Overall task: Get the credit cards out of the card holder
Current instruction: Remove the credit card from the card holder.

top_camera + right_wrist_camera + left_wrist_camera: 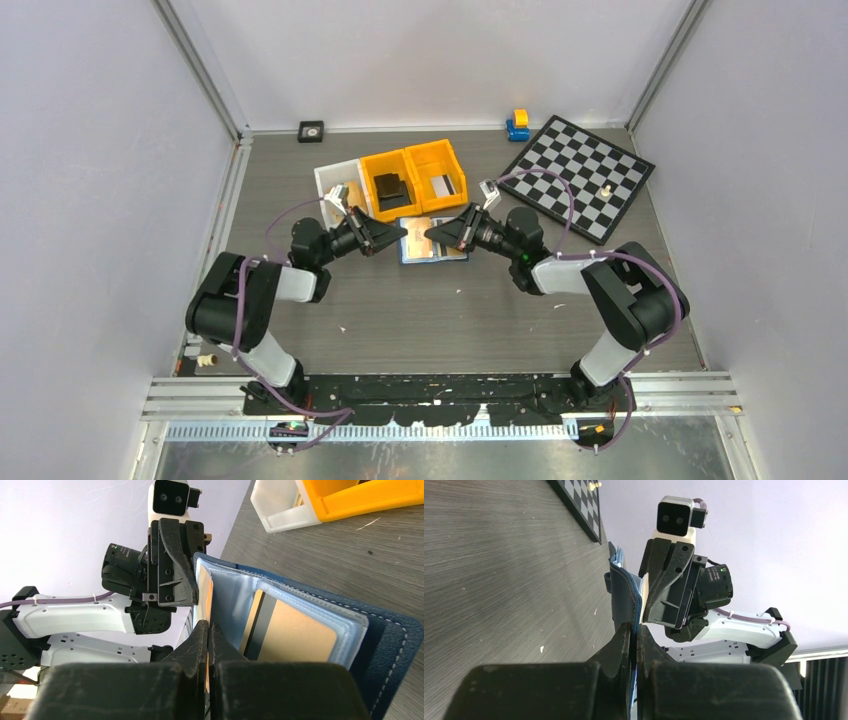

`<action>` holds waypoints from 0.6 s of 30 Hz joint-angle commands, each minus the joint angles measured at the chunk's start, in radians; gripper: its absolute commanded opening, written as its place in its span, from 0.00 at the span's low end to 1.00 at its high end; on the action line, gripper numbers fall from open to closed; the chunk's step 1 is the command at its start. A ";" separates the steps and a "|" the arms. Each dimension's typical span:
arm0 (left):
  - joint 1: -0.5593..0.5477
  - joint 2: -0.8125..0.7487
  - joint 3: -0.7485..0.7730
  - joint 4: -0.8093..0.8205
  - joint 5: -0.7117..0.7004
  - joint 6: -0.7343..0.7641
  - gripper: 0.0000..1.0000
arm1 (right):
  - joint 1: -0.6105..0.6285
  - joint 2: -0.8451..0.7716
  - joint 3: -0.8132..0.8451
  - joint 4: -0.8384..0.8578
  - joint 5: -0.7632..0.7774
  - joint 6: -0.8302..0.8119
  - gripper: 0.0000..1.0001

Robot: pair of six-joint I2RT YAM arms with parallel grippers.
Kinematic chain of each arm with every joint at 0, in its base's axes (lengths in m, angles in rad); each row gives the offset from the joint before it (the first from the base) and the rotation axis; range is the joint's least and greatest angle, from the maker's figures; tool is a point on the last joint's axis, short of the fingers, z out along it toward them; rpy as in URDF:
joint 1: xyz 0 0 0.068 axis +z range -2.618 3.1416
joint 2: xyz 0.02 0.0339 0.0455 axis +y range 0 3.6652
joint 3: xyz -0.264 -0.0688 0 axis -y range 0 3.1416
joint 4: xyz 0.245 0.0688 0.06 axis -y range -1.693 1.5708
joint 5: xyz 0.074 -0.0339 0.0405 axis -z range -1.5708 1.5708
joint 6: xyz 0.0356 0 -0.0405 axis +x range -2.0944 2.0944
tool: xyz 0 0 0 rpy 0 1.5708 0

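Table (450,310) grey woodgrain, walls (100,150) pale | left gripper (634,640) pinches holder (624,590) | right gripper (207,635) pinches tan card (209,592)

**Card holder** (433,247): from above, both ends lay under the left gripper (392,237) and right gripper (437,237). In the left wrist view it was edge-on, pockets hidden.
**Tan card** (295,635): sat behind a clear sleeve (235,600), its lower edge hidden by the gripper body.
**Layer between the right fingers:** card or sleeve, could not be told.
**Chessboard** (583,502): cut by the top edge.
**Piece** (605,188) on the board: too small to name.
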 commanded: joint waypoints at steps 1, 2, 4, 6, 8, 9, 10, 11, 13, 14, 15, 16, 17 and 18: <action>-0.002 -0.097 -0.006 -0.121 -0.024 0.105 0.01 | -0.018 -0.052 -0.009 0.081 0.004 0.008 0.01; -0.001 -0.109 -0.004 -0.167 -0.029 0.118 0.04 | -0.024 -0.053 -0.012 0.078 0.014 0.011 0.00; 0.001 -0.132 -0.004 -0.208 -0.037 0.138 0.08 | -0.035 -0.054 -0.020 0.077 0.023 0.014 0.01; 0.003 -0.154 -0.005 -0.229 -0.042 0.151 0.16 | -0.043 -0.050 -0.023 0.078 0.027 0.021 0.01; 0.003 -0.172 -0.006 -0.253 -0.045 0.167 0.21 | -0.046 -0.048 -0.021 0.079 0.024 0.024 0.01; 0.003 -0.181 -0.005 -0.263 -0.046 0.176 0.23 | -0.046 -0.045 -0.020 0.079 0.022 0.026 0.01; 0.002 -0.188 -0.005 -0.273 -0.047 0.183 0.25 | -0.046 -0.046 -0.020 0.081 0.021 0.026 0.01; 0.002 -0.193 -0.005 -0.283 -0.049 0.189 0.26 | -0.045 -0.045 -0.020 0.081 0.021 0.027 0.01; -0.001 -0.199 -0.004 -0.299 -0.053 0.196 0.27 | -0.046 -0.043 -0.018 0.085 0.017 0.028 0.01; -0.004 -0.198 -0.003 -0.300 -0.054 0.198 0.27 | -0.046 -0.042 -0.018 0.088 0.015 0.031 0.01; -0.007 -0.194 -0.001 -0.300 -0.053 0.199 0.28 | -0.046 -0.040 -0.018 0.091 0.013 0.032 0.01; -0.010 -0.191 0.001 -0.300 -0.051 0.199 0.30 | -0.046 -0.038 -0.017 0.091 0.012 0.032 0.01; -0.013 -0.185 0.004 -0.300 -0.051 0.199 0.32 | -0.045 -0.035 -0.015 0.092 0.010 0.034 0.01; -0.016 -0.183 0.005 -0.300 -0.049 0.200 0.32 | -0.046 -0.032 -0.014 0.096 0.007 0.037 0.01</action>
